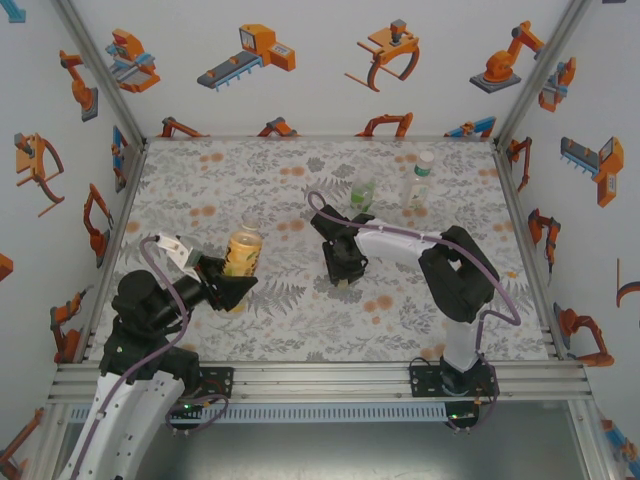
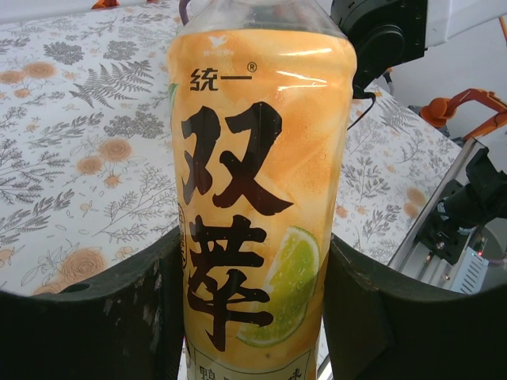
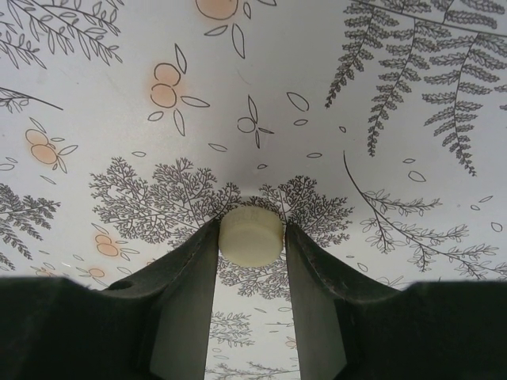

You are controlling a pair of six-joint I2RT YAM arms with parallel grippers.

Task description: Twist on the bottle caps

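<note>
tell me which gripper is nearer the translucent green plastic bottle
Right. The right gripper, part open around a pale round plastic cap, is in front of the translucent green plastic bottle. The left gripper, clamping the amber-yellow plastic bottle, is farther off to its left.

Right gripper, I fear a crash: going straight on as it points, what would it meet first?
Probably the floral table, just beyond the pale cap between the right gripper's fingers; how near is unclear.
</note>
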